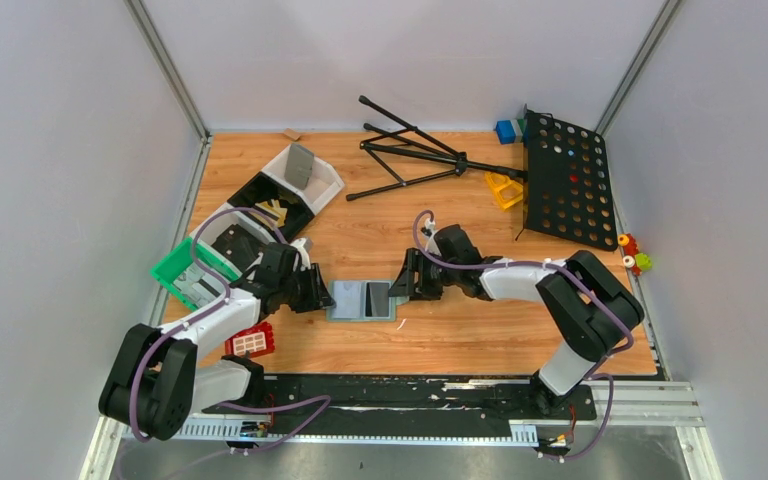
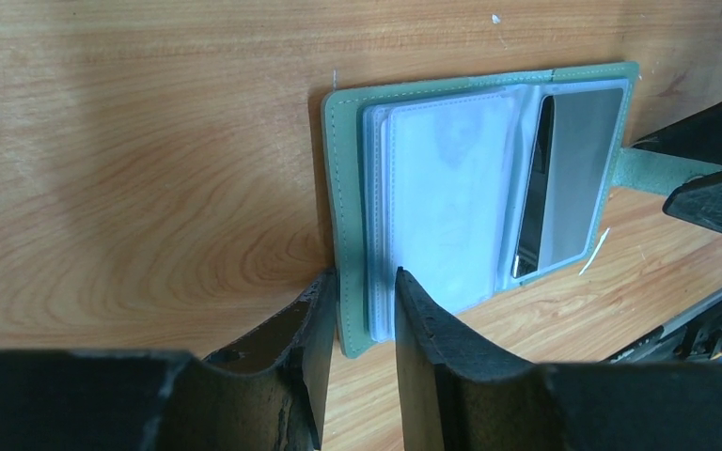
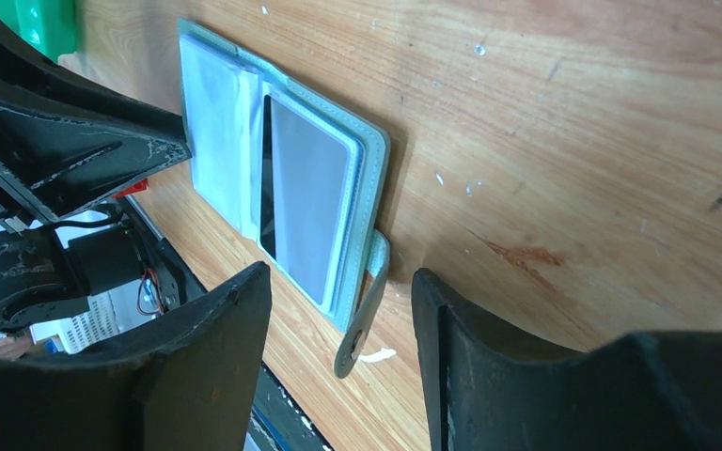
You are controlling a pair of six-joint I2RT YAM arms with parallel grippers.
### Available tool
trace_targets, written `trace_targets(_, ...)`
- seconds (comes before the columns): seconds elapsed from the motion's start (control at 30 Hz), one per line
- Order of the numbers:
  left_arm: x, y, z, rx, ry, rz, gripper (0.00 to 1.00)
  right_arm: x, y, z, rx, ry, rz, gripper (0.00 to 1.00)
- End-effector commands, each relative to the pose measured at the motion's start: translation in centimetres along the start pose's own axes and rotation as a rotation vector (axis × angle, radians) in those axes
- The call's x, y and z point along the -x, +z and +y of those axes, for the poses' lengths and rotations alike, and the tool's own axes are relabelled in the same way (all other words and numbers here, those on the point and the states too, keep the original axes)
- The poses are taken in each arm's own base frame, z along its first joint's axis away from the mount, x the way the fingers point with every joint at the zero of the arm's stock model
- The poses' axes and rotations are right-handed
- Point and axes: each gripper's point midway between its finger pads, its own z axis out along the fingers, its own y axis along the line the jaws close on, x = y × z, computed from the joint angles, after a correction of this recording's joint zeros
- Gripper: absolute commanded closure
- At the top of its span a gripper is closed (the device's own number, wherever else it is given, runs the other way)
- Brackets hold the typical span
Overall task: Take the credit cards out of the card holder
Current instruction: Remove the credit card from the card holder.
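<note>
While the left gripper (image 2: pixel 362 282), half closed, straddles the left edge of the card holder (image 2: pixel 343 188) (grip uncertain), the credit card (image 3: pixel 310 202) lies nearer the open, empty right gripper (image 3: pixel 340 277).

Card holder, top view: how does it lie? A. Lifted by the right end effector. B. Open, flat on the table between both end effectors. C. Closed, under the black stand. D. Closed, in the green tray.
B: the card holder lies open on the table, the left end effector and the right end effector at its two sides.
</note>
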Motion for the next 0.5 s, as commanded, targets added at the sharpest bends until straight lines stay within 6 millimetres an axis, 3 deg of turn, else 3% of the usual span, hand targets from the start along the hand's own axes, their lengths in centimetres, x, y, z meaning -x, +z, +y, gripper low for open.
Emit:
trace_targets(0.0, -1.5, 0.2, 1.2, 0.059, 0.010, 0.061, 0.63, -0.2, 1.0, 0.1, 0.018, 0.008, 0.013, 0.42)
trace_targets(0.47, -2.9, 1.2, 0.6, 0.040, 0.013, 0.099, 0.64, -0.9, 1.1, 1.2, 0.126, 0.092, 0.039, 0.42)
